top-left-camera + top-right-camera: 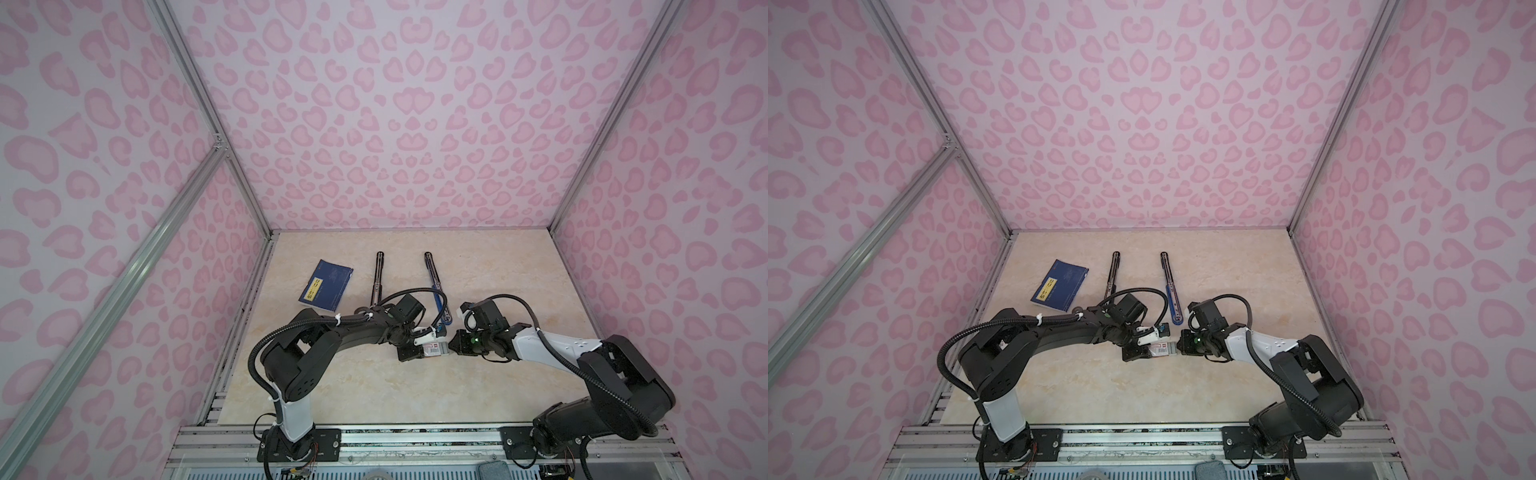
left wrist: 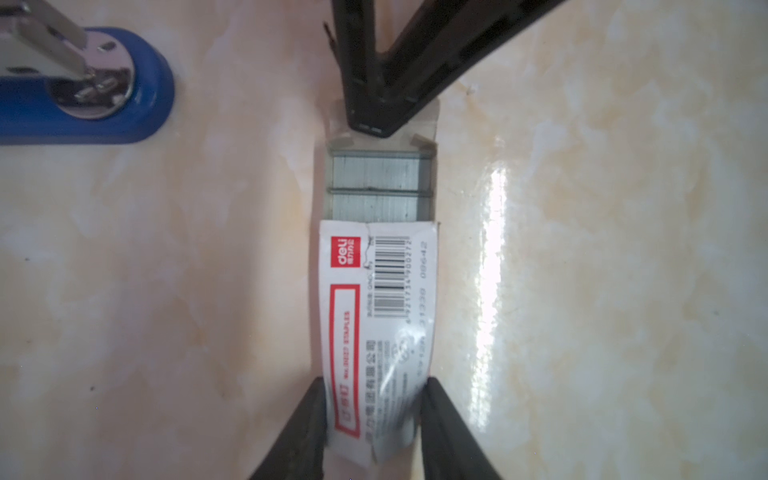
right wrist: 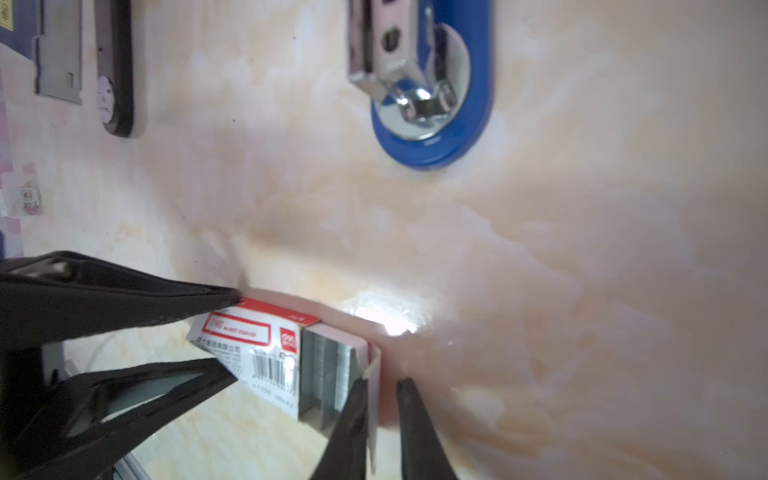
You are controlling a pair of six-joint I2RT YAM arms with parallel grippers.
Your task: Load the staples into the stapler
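Observation:
A red-and-white staple box (image 2: 382,311) lies on the table between both arms, and my left gripper (image 2: 374,390) is shut on its sleeve. The inner tray is slid partly out, baring the silvery staples (image 2: 378,183) (image 3: 328,374). My right gripper (image 3: 382,382) is at the tray's end, its fingertips a narrow gap apart with the white end flap between them, lying against one finger. In both top views the box (image 1: 434,348) (image 1: 1160,349) sits in front of the blue stapler (image 1: 436,286) (image 3: 432,104), which lies opened out flat.
A black stapler (image 1: 378,278) (image 3: 118,83) lies opened out to the left of the blue one. A blue booklet (image 1: 326,284) rests near the left wall. Pink patterned walls close in the marble tabletop (image 1: 519,270) on three sides.

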